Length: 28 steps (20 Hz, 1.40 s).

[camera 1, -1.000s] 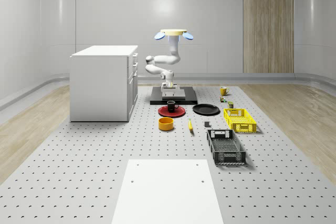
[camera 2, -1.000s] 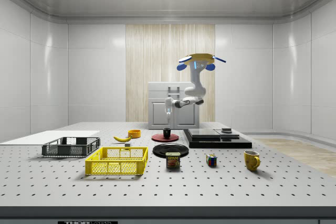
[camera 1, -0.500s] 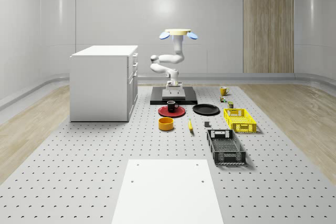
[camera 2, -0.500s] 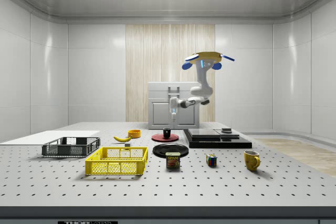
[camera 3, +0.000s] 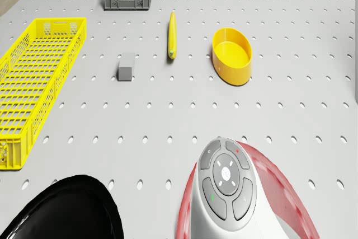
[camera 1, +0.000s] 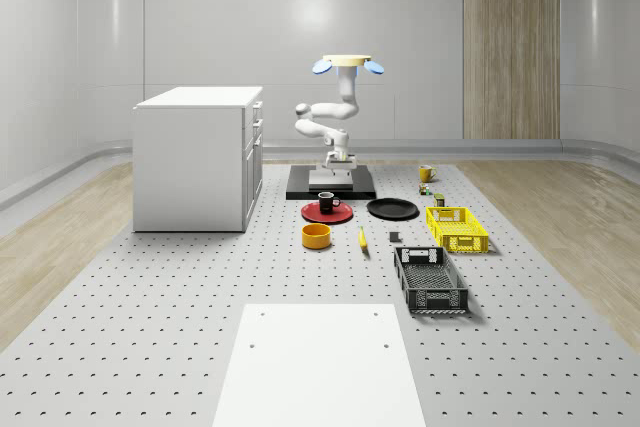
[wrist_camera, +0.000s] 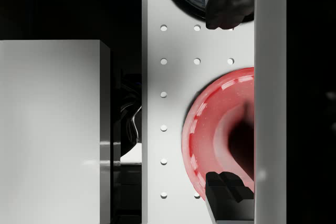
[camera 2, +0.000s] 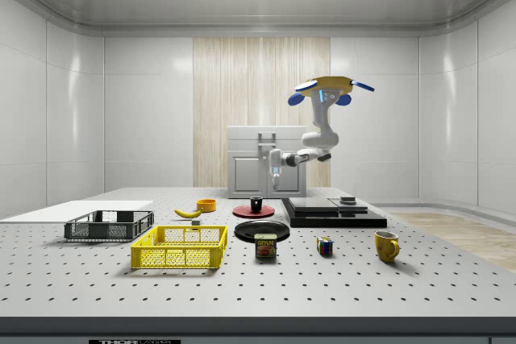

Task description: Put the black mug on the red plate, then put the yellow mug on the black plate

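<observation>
Over the dark platform (camera 1: 330, 184) behind the plates, the drone (camera 1: 347, 63) was seen hovering, well clear of the bench (camera 1: 200, 277). The arm was folded below it, and the end effector (camera 2: 275, 173) was held above the platform's near edge, higher than the black mug (camera 1: 327, 201) and a little to the side view's right of it.

The fingers (wrist_camera: 226, 3) were recorded as spread in the wrist view, with nothing held between them; the red plate (wrist_camera: 210, 129) was seen past them.

First step: judged done. The black mug was found upright on the red plate, free of the end effector.

Second step: judged not yet begun. The yellow mug (camera 1: 426, 173) was noted on the bench near the whole-scene view's right, well apart from the black plate (camera 1: 392, 209), beyond it and off to that side. The black plate was seen bare, just beside the red plate.

Left to do: the yellow mug has to be reached, grasped, carried across and set on the black plate.
</observation>
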Available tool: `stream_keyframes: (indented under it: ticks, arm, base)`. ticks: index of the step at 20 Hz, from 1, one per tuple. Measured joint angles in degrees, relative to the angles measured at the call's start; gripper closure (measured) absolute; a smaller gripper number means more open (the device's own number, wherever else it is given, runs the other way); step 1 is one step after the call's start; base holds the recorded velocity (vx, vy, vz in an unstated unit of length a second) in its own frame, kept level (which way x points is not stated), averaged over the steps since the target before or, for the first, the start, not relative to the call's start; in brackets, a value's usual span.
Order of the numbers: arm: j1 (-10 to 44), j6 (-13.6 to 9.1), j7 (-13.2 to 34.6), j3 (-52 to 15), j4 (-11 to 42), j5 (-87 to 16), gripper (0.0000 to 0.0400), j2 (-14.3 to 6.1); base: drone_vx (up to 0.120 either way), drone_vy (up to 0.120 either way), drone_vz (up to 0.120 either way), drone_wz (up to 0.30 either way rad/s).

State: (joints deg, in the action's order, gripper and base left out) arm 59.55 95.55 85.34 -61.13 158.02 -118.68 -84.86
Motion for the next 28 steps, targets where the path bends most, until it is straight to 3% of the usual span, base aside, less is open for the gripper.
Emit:
stream_keyframes:
  ticks: [28]
  arm:
    - [-0.1,-0.2,-0.1,0.0,0.0,-0.1,0.0,0.2]
  base:
    - [-0.12,0.12,0.0,0.0]
